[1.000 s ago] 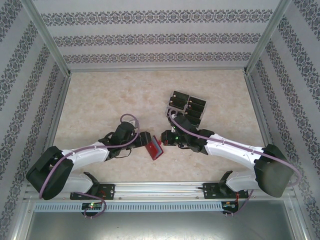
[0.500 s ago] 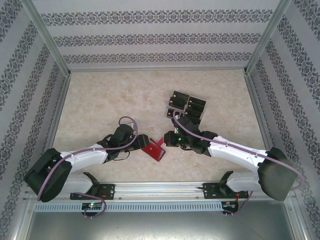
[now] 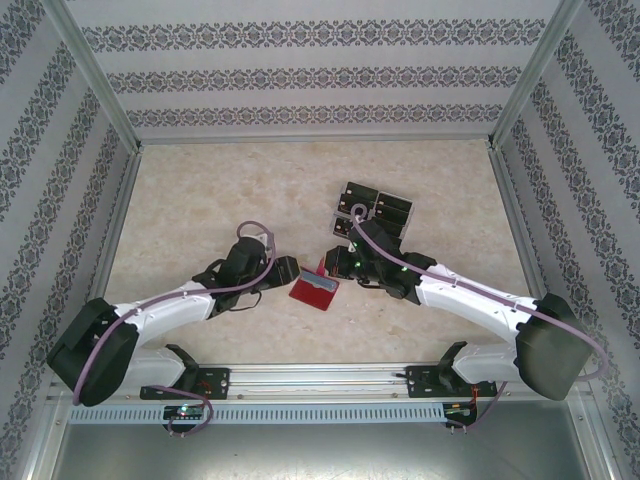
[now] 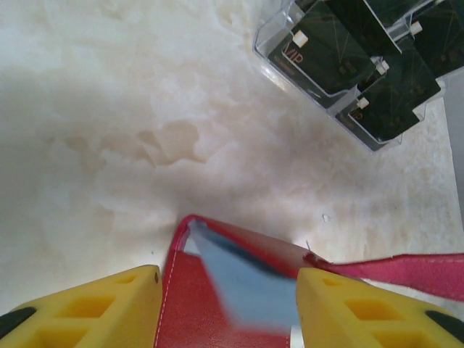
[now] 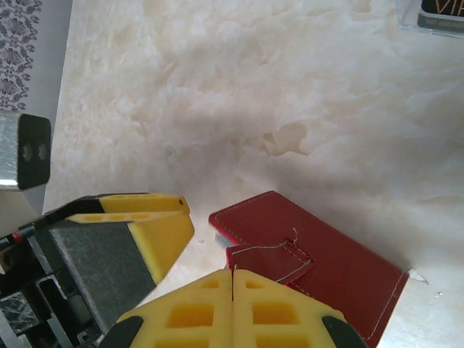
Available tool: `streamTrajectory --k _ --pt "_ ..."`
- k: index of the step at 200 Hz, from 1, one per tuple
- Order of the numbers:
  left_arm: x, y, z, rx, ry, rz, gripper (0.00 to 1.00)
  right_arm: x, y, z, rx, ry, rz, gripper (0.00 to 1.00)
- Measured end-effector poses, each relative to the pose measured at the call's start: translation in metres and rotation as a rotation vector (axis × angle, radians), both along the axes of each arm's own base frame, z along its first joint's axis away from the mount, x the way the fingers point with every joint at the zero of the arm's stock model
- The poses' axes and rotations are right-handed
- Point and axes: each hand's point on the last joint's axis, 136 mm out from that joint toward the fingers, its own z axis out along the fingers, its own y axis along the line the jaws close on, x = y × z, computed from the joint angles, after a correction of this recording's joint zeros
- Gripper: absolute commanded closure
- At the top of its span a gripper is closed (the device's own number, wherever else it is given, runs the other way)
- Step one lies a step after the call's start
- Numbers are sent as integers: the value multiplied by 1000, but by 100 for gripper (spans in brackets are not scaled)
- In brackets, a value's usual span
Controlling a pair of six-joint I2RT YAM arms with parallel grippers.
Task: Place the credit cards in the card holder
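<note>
The card holder [image 4: 181, 304] runs off the left wrist view's bottom edge, its grey-blue pocket [image 4: 250, 290] blurred; the credit cards [image 4: 326, 54] are cropped at the top-right corner.

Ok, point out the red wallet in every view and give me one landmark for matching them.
Top external: the wallet lies flat just below the table's middle.
Left wrist: the wallet is at the bottom centre, its grey-blue inside showing.
Right wrist: the wallet is low and right of centre, tab side up.
Shared landmark: the clear tray of black cards, upper right in both wrist views.
</note>
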Motion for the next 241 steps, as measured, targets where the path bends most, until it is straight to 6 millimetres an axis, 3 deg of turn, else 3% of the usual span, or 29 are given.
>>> streamTrajectory --k 32,116,147,183,241 --pt "7 9 -7 22 16 14 49 4 -9 0 14 6 -80 100" --pt "-6 11 -23 18 84 -1 44 7 -49 -24 -48 24 -265 100" --pt "-10 11 -30 16 116 -2 44 4 -85 -45 -94 53 -360 100" --pt "-15 12 -40 36 163 -9 42 -13 -121 -74 -158 103 -420 100" --pt "-4 -5 -45 39 215 -57 39 -41 -168 -121 -258 194 -482 100"
